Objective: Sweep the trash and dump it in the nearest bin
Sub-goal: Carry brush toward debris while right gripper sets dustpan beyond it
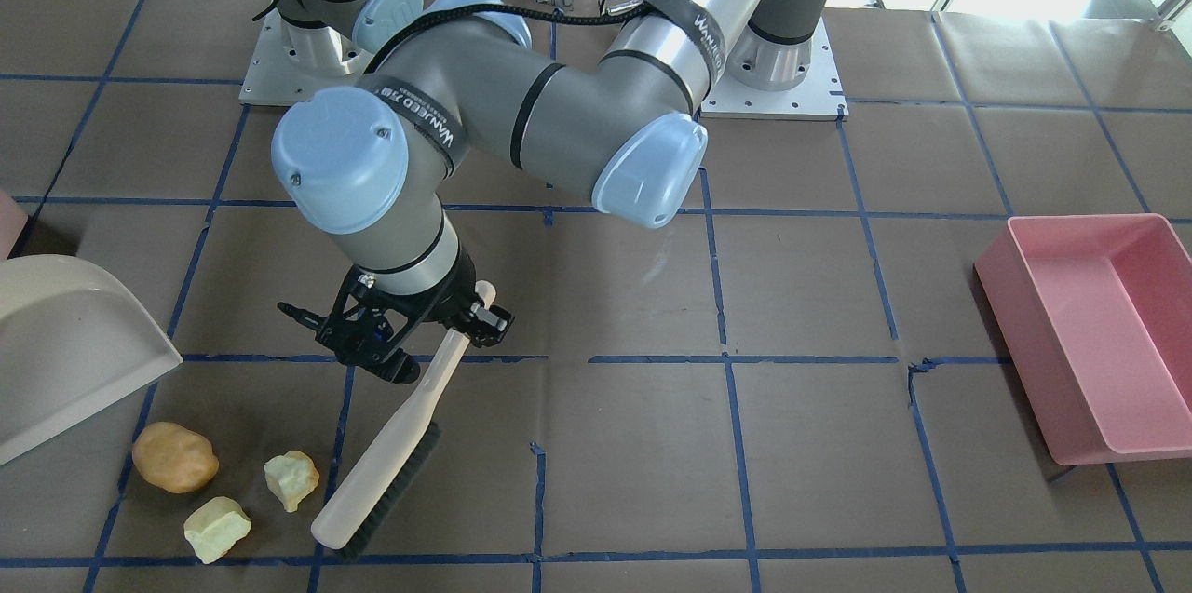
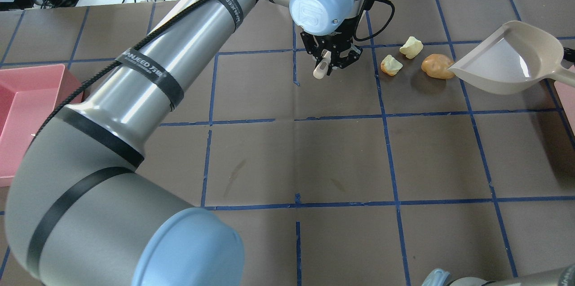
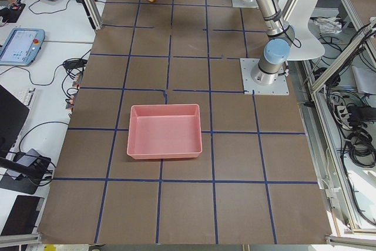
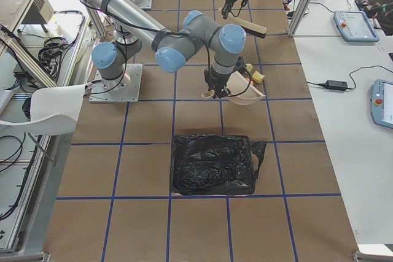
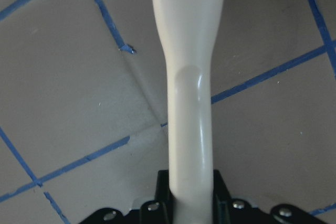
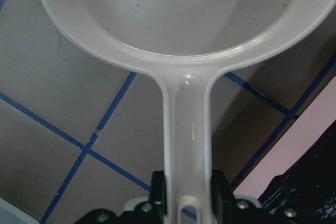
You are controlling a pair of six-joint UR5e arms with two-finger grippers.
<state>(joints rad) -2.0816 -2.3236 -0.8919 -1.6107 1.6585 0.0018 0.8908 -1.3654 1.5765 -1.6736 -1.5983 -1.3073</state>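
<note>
The left gripper [image 2: 328, 62] is clamping narrowly around the pale handle of a brush [image 1: 386, 458], reaching across to the far side of the table [image 1: 633, 463] from its own base. The brush is slanting down from the gripper with its dark bristles held above the table, its head hovering just beside the trash. That trash is sitting in a loose cluster: an orange-brown lump [image 1: 175, 456] and two yellow-green chunks [image 1: 291, 478] [image 1: 217, 529], each a little apart from the others. The right gripper [image 6: 186, 192] is closing on the handle of a beige dustpan [image 2: 507, 61], which is tilting with its front lip held above the table and right against the orange-brown lump in the overhead view. The bin [image 1: 7, 222] is showing only as a pale pink rounded corner at the table's edge, just behind the dustpan; in the right wrist view its pink rim is appearing beside black plastic sheeting. A pink tub [image 1: 1099, 332] is resting well apart at the opposite end of the table.
</note>
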